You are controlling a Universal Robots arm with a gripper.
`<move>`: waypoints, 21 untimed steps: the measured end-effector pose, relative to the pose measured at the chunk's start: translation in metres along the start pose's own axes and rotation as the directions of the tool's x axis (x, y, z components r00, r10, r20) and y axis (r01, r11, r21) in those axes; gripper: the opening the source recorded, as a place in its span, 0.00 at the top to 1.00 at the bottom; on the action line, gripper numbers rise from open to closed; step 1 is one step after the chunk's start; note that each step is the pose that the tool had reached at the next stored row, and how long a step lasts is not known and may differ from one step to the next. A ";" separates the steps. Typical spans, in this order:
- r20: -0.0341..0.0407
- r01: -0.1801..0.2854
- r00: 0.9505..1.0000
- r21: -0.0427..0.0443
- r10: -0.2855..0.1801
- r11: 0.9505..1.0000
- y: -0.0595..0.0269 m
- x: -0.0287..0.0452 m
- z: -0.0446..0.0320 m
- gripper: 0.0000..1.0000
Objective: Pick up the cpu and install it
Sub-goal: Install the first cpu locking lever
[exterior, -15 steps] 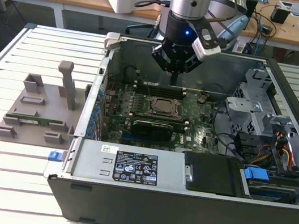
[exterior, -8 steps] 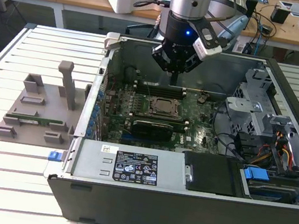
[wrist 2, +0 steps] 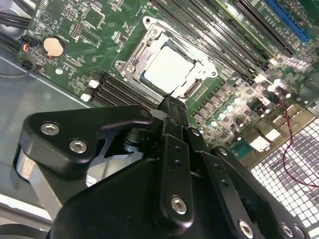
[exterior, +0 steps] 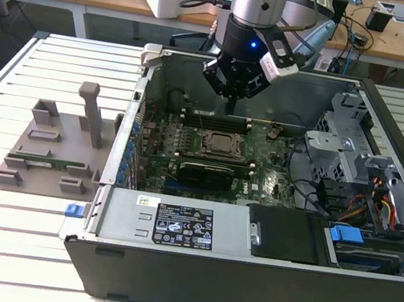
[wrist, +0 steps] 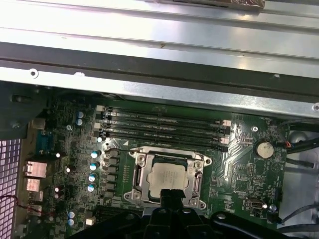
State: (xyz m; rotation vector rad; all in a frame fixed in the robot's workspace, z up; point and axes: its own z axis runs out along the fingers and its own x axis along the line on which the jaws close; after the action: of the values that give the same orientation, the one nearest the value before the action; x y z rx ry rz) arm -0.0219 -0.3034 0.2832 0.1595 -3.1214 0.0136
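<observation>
Both wrist views show the cpu [wrist: 168, 179] lying flat in the socket frame [wrist: 137, 175] of the green motherboard [wrist: 244, 172], its silvery top facing up, seemingly already seated; in the second wrist view the same chip [wrist 2: 168, 68] sits squarely inside the frame's opening, the rim of the frame around it on all sides. I judge it light, stiff and thin, with a smooth lid that offers little friction, and fragile on its underside contacts; two opposite edges look the only sound place to take hold, never the face, and with the frame so close around them there is little room. The gripper [wrist 2: 172, 107] hangs well above the chip, its fingers drawn together to a narrow tip with nothing between them; the tip does not touch the chip. Memory slots [wrist: 164, 127] run beside the socket; the exterior view has the arm reaching down into the open computer case [exterior: 245, 267], and a grey plastic tray [exterior: 45, 160] lies on the table outside it, at that view's left.
</observation>
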 end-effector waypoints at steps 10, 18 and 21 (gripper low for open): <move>0.000 -0.003 1.000 0.000 0.003 1.000 0.0018 0.0175 0.0003 0.89; 0.000 -0.003 1.000 0.000 0.003 1.000 0.0028 0.0269 0.0005 0.89; 0.000 -0.003 1.000 0.000 0.003 1.000 0.0030 0.0294 0.0005 0.89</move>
State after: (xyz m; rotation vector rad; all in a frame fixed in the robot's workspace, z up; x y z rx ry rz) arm -0.0514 -0.3034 0.2831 0.1549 -3.1216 0.0135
